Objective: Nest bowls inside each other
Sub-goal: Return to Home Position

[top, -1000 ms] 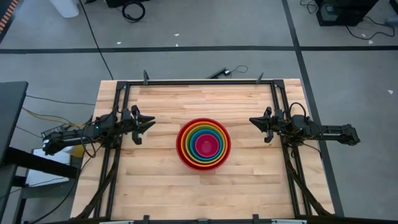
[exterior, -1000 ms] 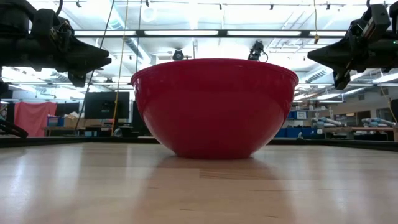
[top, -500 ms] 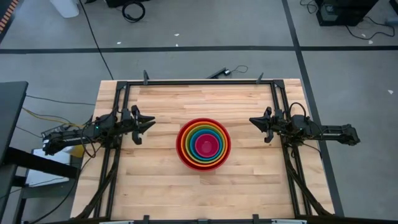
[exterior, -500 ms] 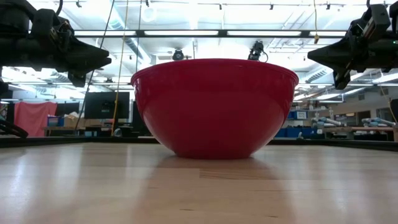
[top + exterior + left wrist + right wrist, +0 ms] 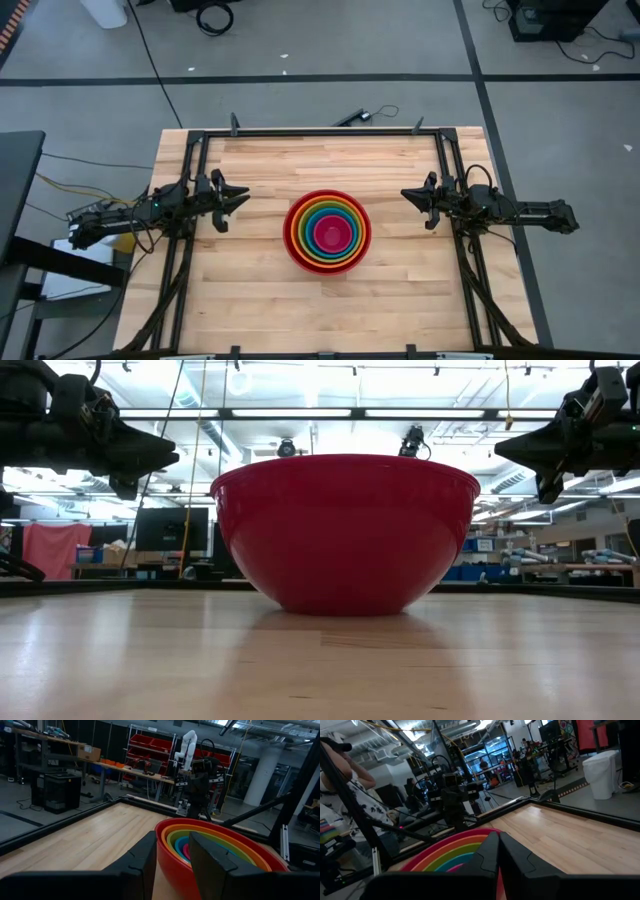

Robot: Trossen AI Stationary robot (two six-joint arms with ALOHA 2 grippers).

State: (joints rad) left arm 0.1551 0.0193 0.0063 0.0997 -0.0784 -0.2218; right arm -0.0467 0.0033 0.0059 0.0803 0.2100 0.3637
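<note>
The bowls stand nested in one stack at the middle of the table: the red bowl (image 5: 291,232) outermost, then orange, yellow-green and blue rings, and the magenta-pink bowl (image 5: 331,233) in the centre. The red bowl (image 5: 345,535) rests on its base on the wood. My left gripper (image 5: 243,198) hovers level at the table's left side, open, its fingers (image 5: 172,840) pointing toward the stack with nothing between them. My right gripper (image 5: 407,194) hovers level at the right side, shut (image 5: 497,837), also pointing at the stack. Both are well clear of the bowls.
A black metal frame (image 5: 320,131) runs along the table's far edge and down both sides under the arms. Bare wood lies around the stack on all sides. A person (image 5: 340,765) shows in the room beyond the table in the right wrist view.
</note>
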